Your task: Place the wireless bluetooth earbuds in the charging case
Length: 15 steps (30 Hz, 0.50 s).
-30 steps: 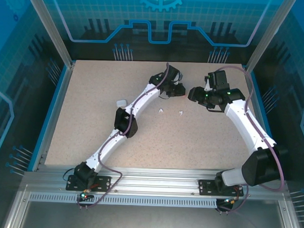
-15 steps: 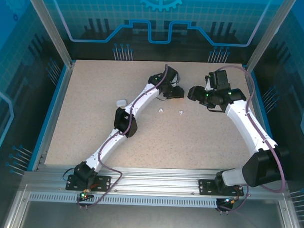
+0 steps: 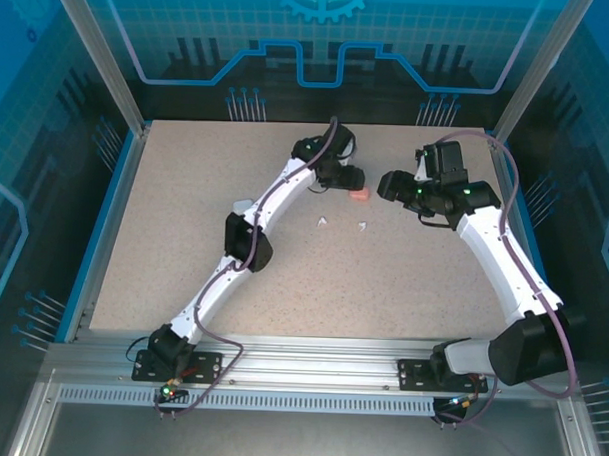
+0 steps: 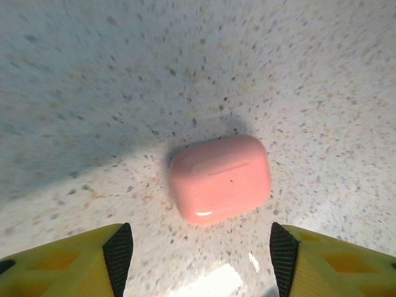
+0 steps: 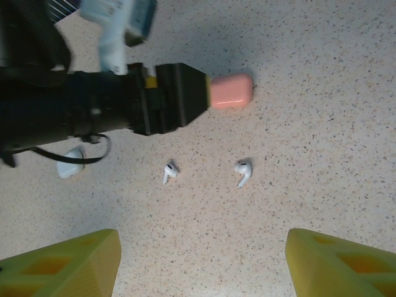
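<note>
The left gripper (image 4: 201, 250) has its jaws spread and holds nothing; the closed pink case (image 4: 219, 178) lies flat just ahead of its tips, touching neither finger. The right gripper (image 5: 201, 253) hangs wide apart and empty above one white earbud (image 5: 170, 172) and a second white earbud (image 5: 243, 172), lying apart on the table (image 3: 402, 291). A white case (image 5: 69, 163) sits close beside the left arm. Bare surface runs from the earbuds to the near edge

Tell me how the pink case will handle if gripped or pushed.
The pink case looks rigid; its glossy shell, with a glare spot, probably slips under a pinch. Lying flat with rounded edges, it would likely slide rather than roll when pushed.
</note>
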### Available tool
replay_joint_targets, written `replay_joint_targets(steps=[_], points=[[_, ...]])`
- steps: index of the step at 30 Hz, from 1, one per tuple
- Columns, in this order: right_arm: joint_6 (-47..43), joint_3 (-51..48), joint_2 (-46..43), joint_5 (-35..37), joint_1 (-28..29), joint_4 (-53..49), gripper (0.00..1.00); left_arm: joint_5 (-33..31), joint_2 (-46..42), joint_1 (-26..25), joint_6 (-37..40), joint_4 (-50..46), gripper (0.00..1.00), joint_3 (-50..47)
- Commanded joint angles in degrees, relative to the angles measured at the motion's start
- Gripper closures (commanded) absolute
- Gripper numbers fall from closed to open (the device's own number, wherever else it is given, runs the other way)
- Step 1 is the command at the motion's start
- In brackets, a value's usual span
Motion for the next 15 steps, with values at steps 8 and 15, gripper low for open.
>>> replay_joint_targets(steps=[8,15], points=[[0.89,4.63,3.34,5.63,6.23,-1.35,0.27,-12.66,-16.18,1.96,5.15,-8.35,0.36,3.55],[1.74,7.90,7.79,7.65,10.00,-1.36,0.27,-6.87,-21.69,1.23,6.95,-12.61,0.37,3.54]])
